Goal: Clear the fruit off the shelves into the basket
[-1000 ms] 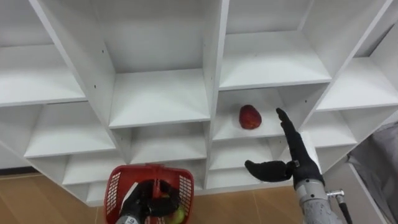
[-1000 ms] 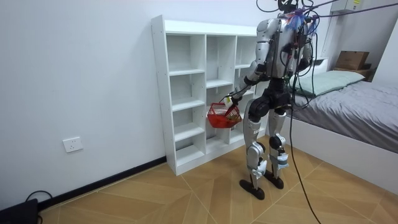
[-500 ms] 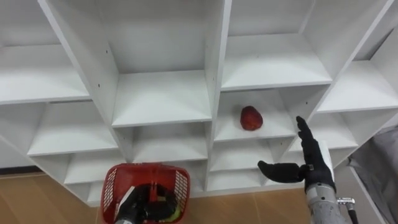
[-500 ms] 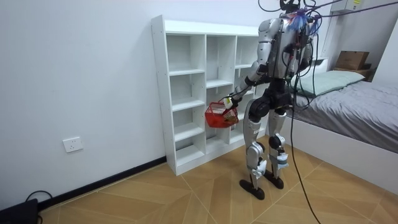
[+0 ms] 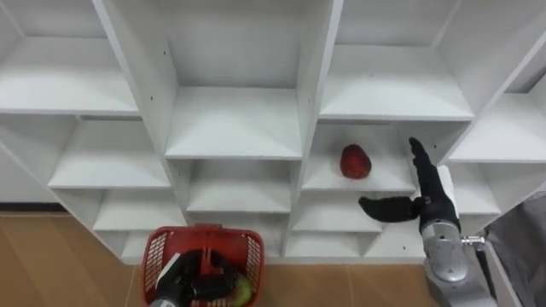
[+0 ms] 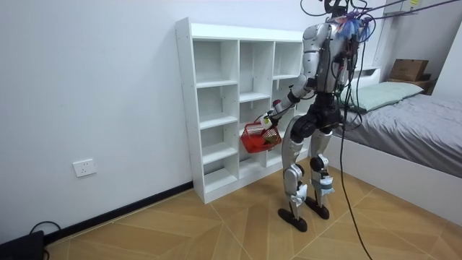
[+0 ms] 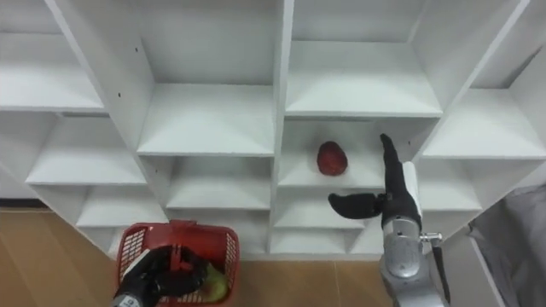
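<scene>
Partway: a green fruit (image 5: 243, 292) is in the red basket (image 5: 153, 264) my left hand (image 5: 194, 281) grips by its handle, but the red fruit (image 5: 356, 161) sits on a closet (image 5: 235, 128) shelf, with my right hand (image 5: 431, 203) spread wide beside it, not touching. Eye views show the fruit; room view shows my stance at the closet.
</scene>
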### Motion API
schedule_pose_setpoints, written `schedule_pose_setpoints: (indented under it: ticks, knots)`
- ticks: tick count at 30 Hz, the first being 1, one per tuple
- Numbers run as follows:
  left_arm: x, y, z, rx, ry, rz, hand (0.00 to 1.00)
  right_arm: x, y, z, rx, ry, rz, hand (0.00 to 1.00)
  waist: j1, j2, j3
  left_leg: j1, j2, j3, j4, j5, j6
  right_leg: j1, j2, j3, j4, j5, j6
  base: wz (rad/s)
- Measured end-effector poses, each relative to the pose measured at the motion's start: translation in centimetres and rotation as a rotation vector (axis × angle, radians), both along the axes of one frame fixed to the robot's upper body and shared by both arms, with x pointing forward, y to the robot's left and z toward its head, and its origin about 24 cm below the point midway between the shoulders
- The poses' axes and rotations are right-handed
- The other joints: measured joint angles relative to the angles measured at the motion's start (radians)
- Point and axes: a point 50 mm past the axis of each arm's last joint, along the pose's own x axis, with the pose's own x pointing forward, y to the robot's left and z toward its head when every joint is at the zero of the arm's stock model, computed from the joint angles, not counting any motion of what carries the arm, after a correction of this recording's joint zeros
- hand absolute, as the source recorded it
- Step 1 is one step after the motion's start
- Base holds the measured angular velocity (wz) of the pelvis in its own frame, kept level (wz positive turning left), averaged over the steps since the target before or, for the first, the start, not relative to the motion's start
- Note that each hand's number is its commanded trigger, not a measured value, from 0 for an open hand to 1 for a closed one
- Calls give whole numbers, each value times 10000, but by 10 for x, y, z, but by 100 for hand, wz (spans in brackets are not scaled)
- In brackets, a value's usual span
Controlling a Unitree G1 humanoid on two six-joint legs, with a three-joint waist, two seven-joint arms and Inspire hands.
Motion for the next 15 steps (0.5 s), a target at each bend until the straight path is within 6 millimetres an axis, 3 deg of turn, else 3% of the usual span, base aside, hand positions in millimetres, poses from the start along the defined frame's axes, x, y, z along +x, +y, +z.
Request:
schedule_pose_setpoints:
  ticks: [8,15]
  knots:
    - [4,-3,1,-290,-40,-120,100,22,-11,5,136,1,-696,0,484,76,133,-1121,24,-332,604,1,-1,-835,-23,-272,376,-35,-63,12]
    - [0,-3,-5,-395,424,17,100,41,-11,16,261,-270,-969,0,532,78,189,-2135,-56,-585,1064,10,6,-1836,-185,-477,1067,-169,-119,9]
